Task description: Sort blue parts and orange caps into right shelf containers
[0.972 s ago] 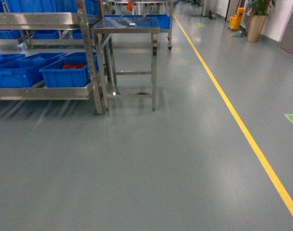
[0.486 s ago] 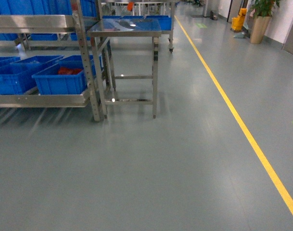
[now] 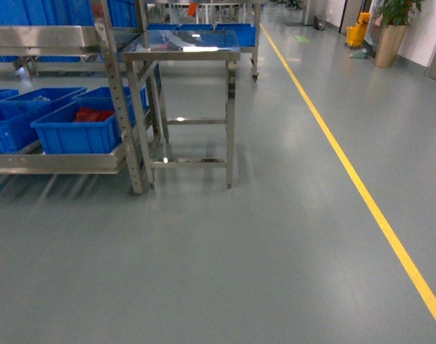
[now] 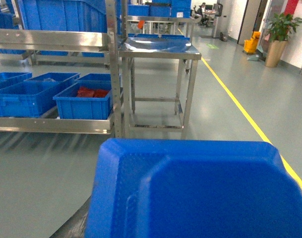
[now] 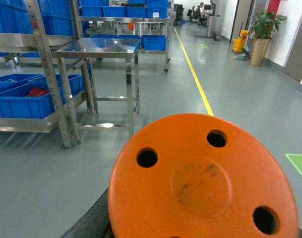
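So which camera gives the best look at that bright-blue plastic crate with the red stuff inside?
The left wrist view: the bright-blue plastic crate sits nearer, red contents clear. The head view shows it too, from higher up. The right wrist view shows it partly behind a shelf post.

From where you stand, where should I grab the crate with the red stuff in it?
Probably the front rim, from the aisle side. That wall faces outward; the upper shelf overhangs the crate and a post flanks its right corner, so coming from above looks cramped.
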